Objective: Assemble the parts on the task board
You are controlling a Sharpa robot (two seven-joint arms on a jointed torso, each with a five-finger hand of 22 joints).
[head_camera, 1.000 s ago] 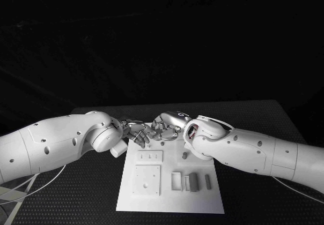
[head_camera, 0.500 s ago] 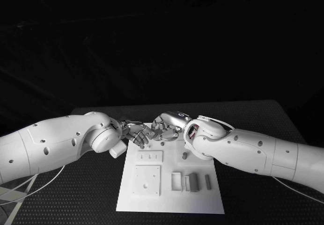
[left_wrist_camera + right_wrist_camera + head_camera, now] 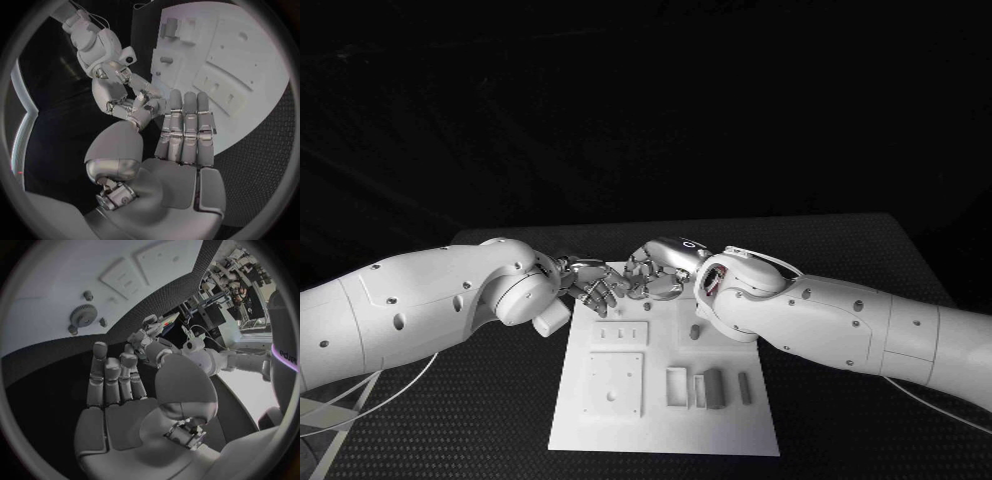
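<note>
The left hand (image 3: 593, 285) and the right hand (image 3: 651, 278) meet fingertip to fingertip above the far edge of the task board (image 3: 661, 420).

Left hand: in the left wrist view the left hand (image 3: 181, 150) has its long fingers (image 3: 186, 125) straight and side by side, with the thumb reaching across toward the fingertips of the right hand (image 3: 128, 97). Whether a part sits between the touching tips cannot be told; the contact point is too small and crowded.

Right hand: in the right wrist view the right hand (image 3: 119, 405) shows an open palm with nothing in it, the fingers (image 3: 109, 377) extended and close together, the thumb raised beside them. The left hand (image 3: 147, 337) meets its fingertips from the opposite side.

Task board: the white plate lies flat in the middle of the black counter (image 3: 473, 420), below and in front of both hands. Near the hands it carries a small slotted block (image 3: 620, 332). In front of that lies a larger square plate (image 3: 615, 383). Toward the right arm's side, several narrow upright parts (image 3: 711, 388) stand in a row, close together. In the right wrist view a round gear (image 3: 81, 316) rests on the board with small pegs (image 3: 88, 295) near it.
</note>
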